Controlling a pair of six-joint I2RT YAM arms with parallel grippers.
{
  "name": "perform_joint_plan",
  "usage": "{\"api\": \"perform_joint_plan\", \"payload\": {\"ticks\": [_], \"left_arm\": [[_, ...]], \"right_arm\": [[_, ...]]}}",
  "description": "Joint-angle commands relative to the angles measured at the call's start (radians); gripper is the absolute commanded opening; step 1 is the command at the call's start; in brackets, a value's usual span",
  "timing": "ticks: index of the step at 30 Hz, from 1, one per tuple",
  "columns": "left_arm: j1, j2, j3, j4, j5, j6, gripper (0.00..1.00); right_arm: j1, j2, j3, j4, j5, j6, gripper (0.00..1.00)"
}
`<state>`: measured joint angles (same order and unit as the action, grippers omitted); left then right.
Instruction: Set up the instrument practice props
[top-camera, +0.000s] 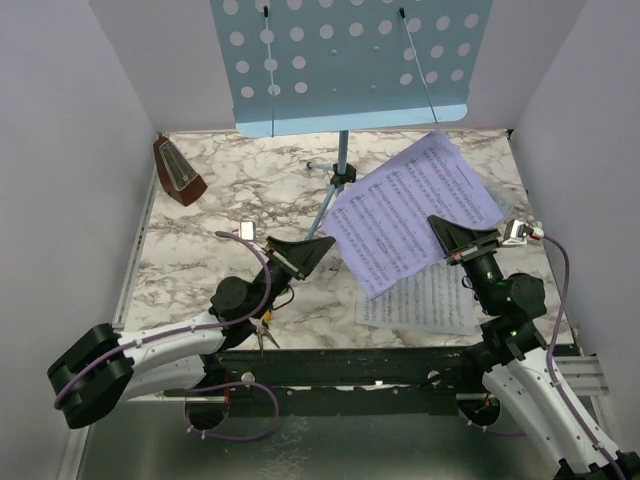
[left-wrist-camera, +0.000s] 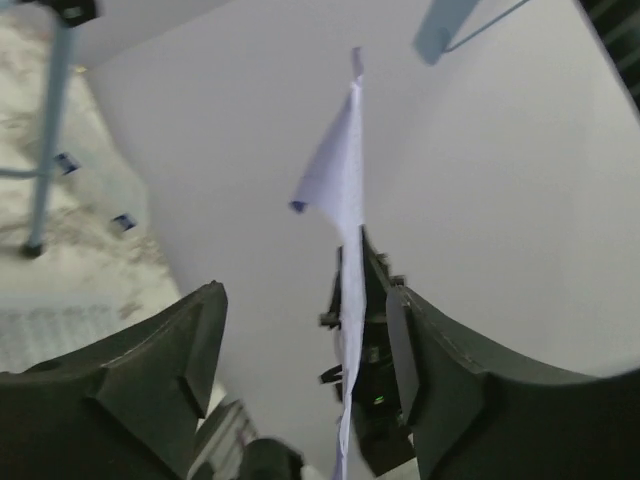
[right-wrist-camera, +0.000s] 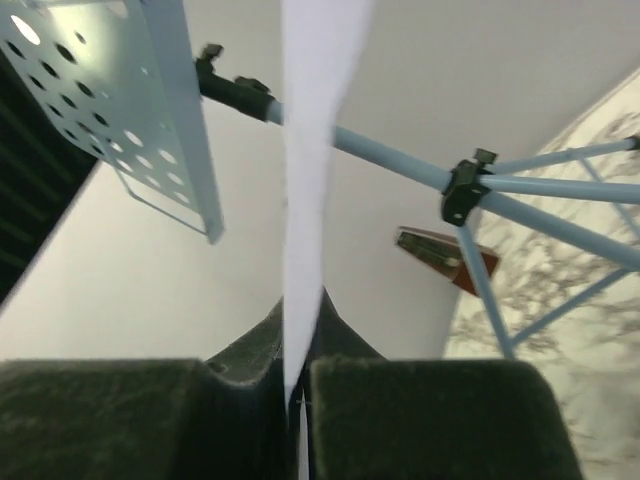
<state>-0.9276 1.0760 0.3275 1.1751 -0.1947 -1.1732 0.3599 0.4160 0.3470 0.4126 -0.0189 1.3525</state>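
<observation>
Marble table (top-camera: 200, 262), one stand (top-camera: 350, 60), one metronome (top-camera: 179, 172), two sheets (top-camera: 415, 210), right pincer (top-camera: 455, 238) pinching one, left pincer (top-camera: 303, 255) gaping empty

Blue music stand (top-camera: 350, 60) upright at back, brown metronome (top-camera: 180, 172) back-left, printed sheet (top-camera: 415, 210) held aloft

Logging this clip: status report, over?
Right pincer shut on sheet, held aloft. Left pincer open, empty. Stand bare; path to it looks clear.

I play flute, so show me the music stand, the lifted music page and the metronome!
music stand (top-camera: 350, 75), top view, its holed blue desk
lifted music page (top-camera: 410, 210), top view, middle of the print
metronome (top-camera: 180, 172), top view, its brown front
</observation>
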Motion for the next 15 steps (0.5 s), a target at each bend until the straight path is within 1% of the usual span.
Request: {"api": "perform_joint_plan", "payload": {"ticks": [1, 3, 5, 7, 9, 10, 13, 15], "left_arm": [[0.004, -0.298, -0.107, -0.511, -0.086, 0.011, 0.73], [0.005, -0.481, -0.071, -0.826, -0.154, 0.057, 0.76], [0.007, -0.602, -0.017, -1.056, -0.236, 0.129, 0.79], [0.011, -0.679, 0.041, -1.205, -0.291, 0.207, 0.82], [0.012, -0.709, 0.092, -1.259, -0.283, 0.301, 0.82], [0.012, -0.707, 0.118, -1.263, -0.251, 0.352, 0.82], [0.012, -0.617, 0.211, -1.262, -0.120, 0.477, 0.82], [0.012, -0.527, 0.286, -1.263, -0.004, 0.548, 0.85]], "right_arm": [[0.002, -0.043, 0.009, -0.161, -0.084, -0.258, 0.07], [0.002, -0.055, 0.054, -0.277, -0.120, -0.376, 0.06], [0.002, -0.049, 0.098, -0.362, -0.155, -0.500, 0.04], [0.002, -0.038, 0.159, -0.467, -0.186, -0.631, 0.01], [0.002, -0.018, 0.225, -0.531, -0.254, -0.769, 0.00], [0.002, -0.007, 0.261, -0.562, -0.309, -0.834, 0.00], [0.002, 0.048, 0.358, -0.618, -0.540, -0.989, 0.01], [0.002, 0.105, 0.427, -0.684, -0.685, -1.049, 0.01]]}}
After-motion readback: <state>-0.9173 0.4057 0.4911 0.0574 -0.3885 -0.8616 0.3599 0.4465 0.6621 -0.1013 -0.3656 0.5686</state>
